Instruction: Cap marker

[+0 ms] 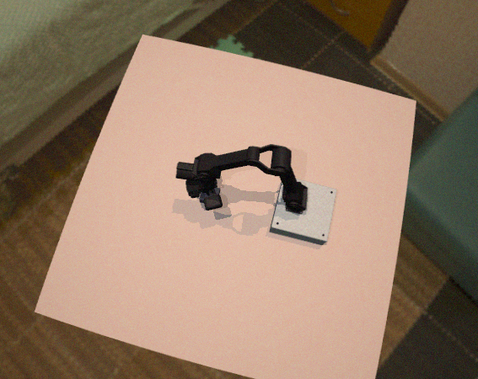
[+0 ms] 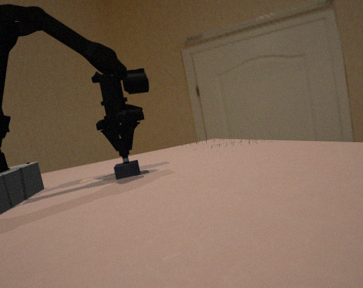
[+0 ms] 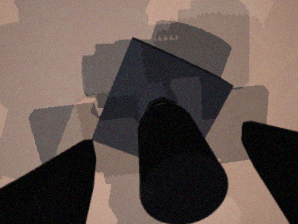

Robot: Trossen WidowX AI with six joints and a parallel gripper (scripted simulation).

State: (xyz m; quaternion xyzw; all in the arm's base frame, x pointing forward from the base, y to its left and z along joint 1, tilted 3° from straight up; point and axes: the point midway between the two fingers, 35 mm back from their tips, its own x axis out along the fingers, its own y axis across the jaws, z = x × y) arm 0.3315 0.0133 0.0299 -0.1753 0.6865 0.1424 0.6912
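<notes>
The dark holder block sits on the table. The marker stands upright in it, and a short pale part of it shows just above the block. The black cap is over the marker's top, upright, and hides most of the marker in the wrist view. Whether it is fully seated cannot be told. My gripper is open, pointing down, with one finger on each side of the cap and a gap to both. In the top view the arm hides the fingers.
The arm's pale base box stands on the pink table, to the right of the gripper in the top view. The arm arches from it over the table to the holder block. Arm shadows lie around the block.
</notes>
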